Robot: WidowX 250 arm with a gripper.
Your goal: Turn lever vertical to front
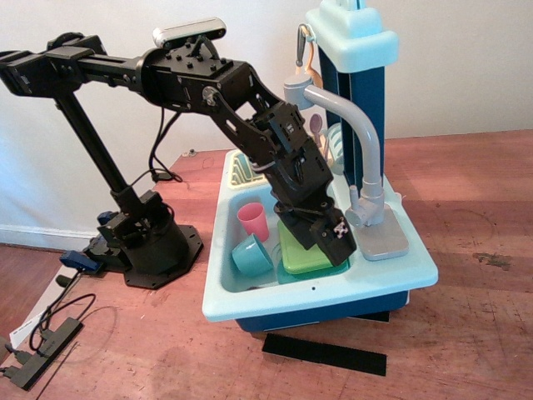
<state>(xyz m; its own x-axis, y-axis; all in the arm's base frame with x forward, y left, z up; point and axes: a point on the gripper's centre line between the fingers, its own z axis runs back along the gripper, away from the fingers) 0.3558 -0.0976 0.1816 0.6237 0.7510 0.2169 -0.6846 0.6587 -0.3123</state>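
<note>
Single view. Gripper [340, 236] sits low over the toy sink [250, 302], just left of the faucet base [381, 237]; jaw opening cannot be told, nor any hold. Lever [355, 198], a short grey stub at the base, appears roughly upright, approx. beside the spout [360, 125]. Turn to front prob. not yet done.

The arm [208, 92] is matte black, built of boxy segments with visible screws. A silver-grey camera bar [189, 32] tops it. Black cables [158, 154] trail near its wide black base [150, 246]. The pincer [331, 242] shows small white markings.
</note>
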